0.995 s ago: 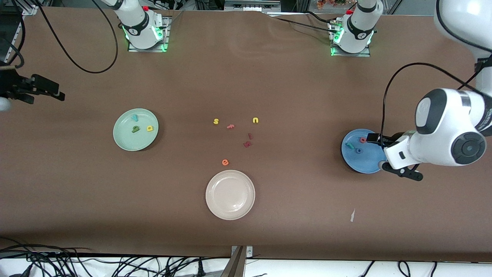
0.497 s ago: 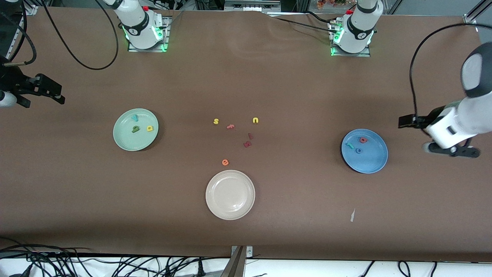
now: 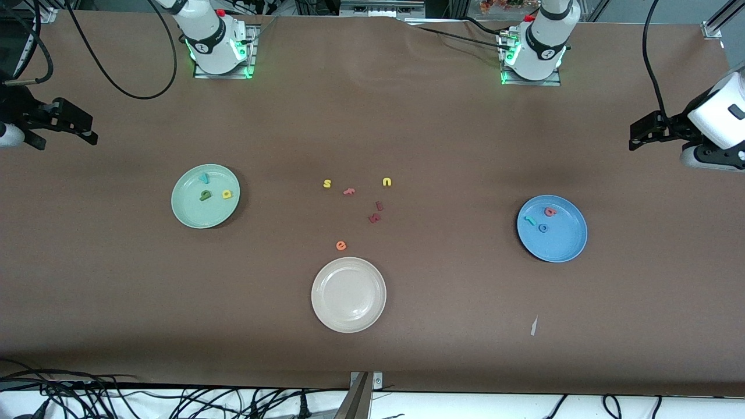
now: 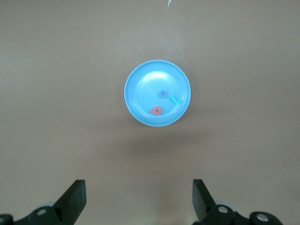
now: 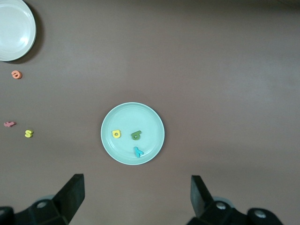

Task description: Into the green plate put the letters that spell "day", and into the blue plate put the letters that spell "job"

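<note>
Letters that spell "day" (image 3: pixel 210 190) are lying in the green plate (image 3: pixel 189 214), at the left of the front frame; letters that spell "job" (image 3: pixel 541 220) are lying in the blue plate (image 3: pixel 561 244), at the right of that frame. My left gripper (image 3: pixel 637 135) is hovering at the right edge over bare surface (image 3: pixel 465 145), fingers (image 4: pixel 75 199) standing apart and holding nothing. My right gripper (image 3: pixel 75 128) is hovering at the left edge, fingers (image 5: pixel 72 192) likewise apart and empty. A cream-white plate (image 3: pixel 326 317) is sitting at lower centre, with stray letters (image 3: pixel 372 203) scattered above it.
</note>
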